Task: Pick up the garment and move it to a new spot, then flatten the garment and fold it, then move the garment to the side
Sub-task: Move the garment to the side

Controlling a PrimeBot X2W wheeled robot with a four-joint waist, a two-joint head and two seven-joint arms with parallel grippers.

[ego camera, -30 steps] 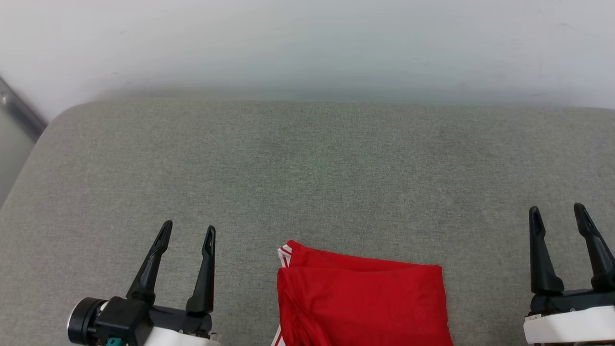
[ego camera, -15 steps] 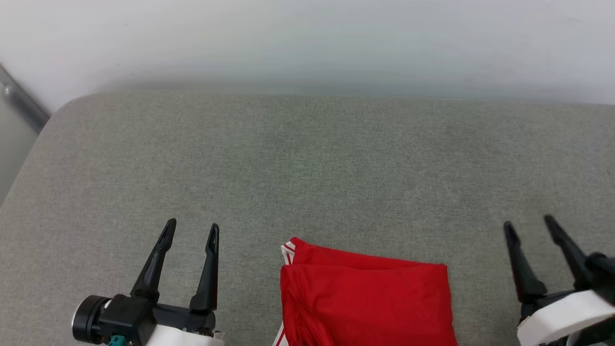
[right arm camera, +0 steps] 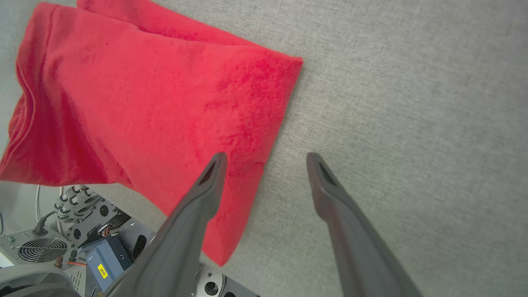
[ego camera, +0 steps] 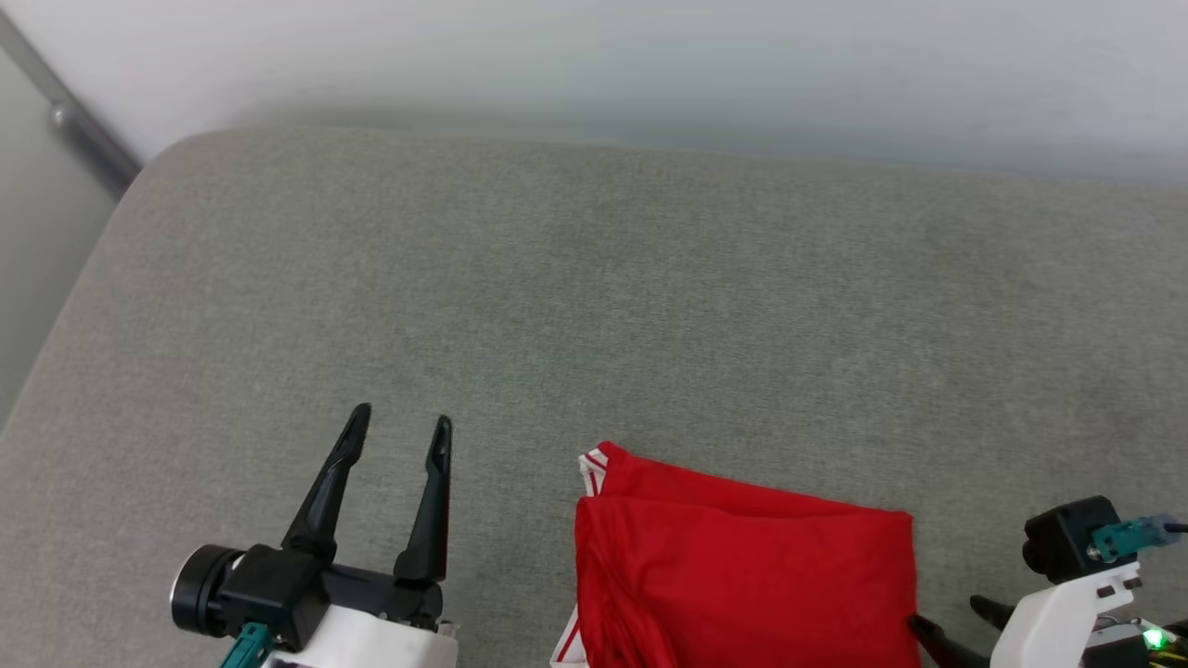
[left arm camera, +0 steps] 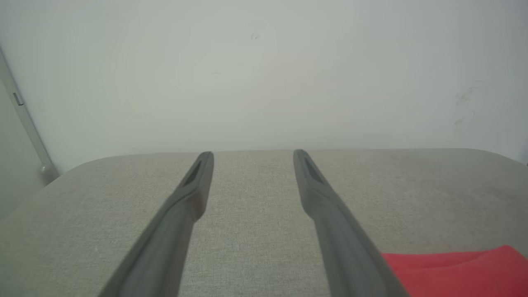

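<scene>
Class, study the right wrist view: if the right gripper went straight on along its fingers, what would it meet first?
Likely the garment, at its edge: the open right gripper points there, one finger over red fabric, the other over the grey cushion. Depth is unclear.

Showing tapering black fingers on left claw and right claw, wearing white forearm shells, teal connectors, one small green light.

We find the garment on the cushion at six o'clock by its near edge, our left gripper at eight o'clock apart from it, our right gripper at four o'clock straddling its right edge, and the wall behind at twelve.
</scene>
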